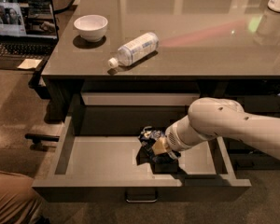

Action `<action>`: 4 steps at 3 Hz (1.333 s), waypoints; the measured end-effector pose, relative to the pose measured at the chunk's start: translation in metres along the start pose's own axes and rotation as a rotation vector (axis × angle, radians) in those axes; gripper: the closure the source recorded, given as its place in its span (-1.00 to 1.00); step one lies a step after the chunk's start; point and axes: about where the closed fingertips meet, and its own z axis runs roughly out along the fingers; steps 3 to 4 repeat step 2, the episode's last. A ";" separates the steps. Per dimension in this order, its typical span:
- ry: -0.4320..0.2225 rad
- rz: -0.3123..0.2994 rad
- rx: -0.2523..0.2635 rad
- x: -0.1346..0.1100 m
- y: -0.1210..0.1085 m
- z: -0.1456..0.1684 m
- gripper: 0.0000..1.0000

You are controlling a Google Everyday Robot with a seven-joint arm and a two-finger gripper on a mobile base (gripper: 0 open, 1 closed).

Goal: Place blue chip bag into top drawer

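Your pincer (157, 147) sits low inside the open top drawer (98, 161), right of its middle, opening to release the blue chip bag (148, 135). The bag lies crumpled at the tip, on the light grey floor, with a dark shadow under it. Up on the tabletop (205, 41) you have a water bottle (134, 48) lying on its side and a white bowl (90, 27) near it, and an open laptop (23, 17) off to the left.

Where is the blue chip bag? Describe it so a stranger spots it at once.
Below the grey table, the top drawer stands open. Inside, at the gripper, is the blue chip bag: crumpled dark foil, unlike the clear water bottle on top.
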 end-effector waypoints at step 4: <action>0.000 0.000 0.000 0.000 0.000 0.000 -1.00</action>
